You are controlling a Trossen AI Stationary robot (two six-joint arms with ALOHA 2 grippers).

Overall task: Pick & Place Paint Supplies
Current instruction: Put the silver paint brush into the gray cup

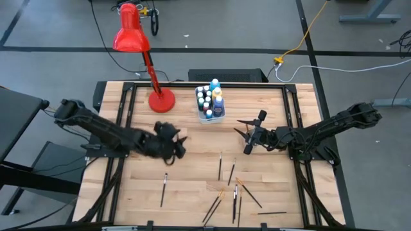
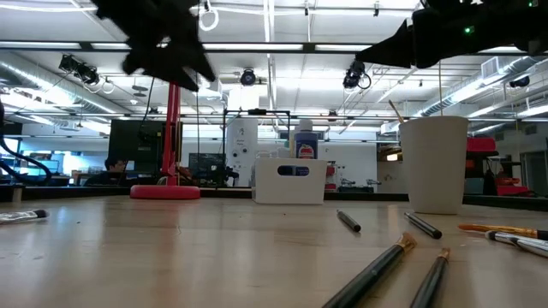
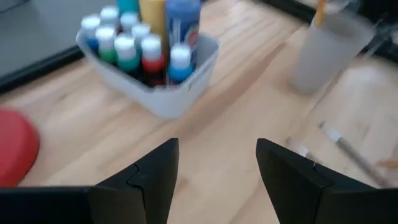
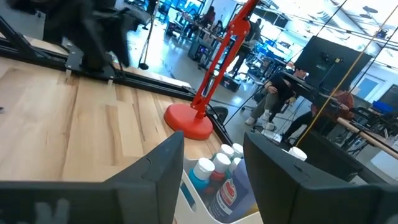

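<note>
Left gripper (image 1: 176,146): held above table, fingers apart, empty.
Right gripper (image 1: 247,131): fingers parted, nothing held.
Brushes (image 1: 220,165): scattered on table (image 1: 192,186).
Bottles (image 1: 207,101): packed in tub (image 1: 212,117).

- Bare wooden worktop (image 1: 192,144) lies between both arms, centre.
- At 12 o'clock stand the white rectangular tub of paint bottles (image 1: 210,114) and the red desk lamp (image 1: 160,100).
- Scattered thin paintbrushes (image 1: 232,192) clutter 6 o'clock.

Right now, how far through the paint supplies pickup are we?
Done: paint bottles stand in the white tub. In hand: nothing; the left gripper and right gripper both hover open and empty. Left: most paintbrushes lie scattered on the table, at least one is in the white cup.
</note>
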